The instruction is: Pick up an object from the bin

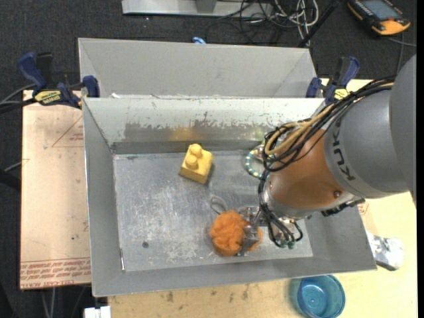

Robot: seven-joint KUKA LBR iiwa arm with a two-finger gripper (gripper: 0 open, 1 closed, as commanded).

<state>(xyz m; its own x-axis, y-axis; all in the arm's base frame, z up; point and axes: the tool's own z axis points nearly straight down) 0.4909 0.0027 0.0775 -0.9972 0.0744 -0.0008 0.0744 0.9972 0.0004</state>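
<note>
An orange fuzzy ball (227,232) lies near the bin's front wall, right of the middle. My gripper (252,233) is low over the floor and right up against the ball's right side; dark parts of it overlap the ball's edge. Just above the ball, a small thin metal loop (218,205) lies on the floor. A yellow toy block (196,163) with a round stud on top rests further back, near the middle of the bin and well away from the gripper.
A green-and-white beaded ring (251,164) peeks out from behind the arm at the right rear of the bin. The arm with its orange cover and cables hangs over the bin's right side. The floor left of the yellow block is bare metal.
</note>
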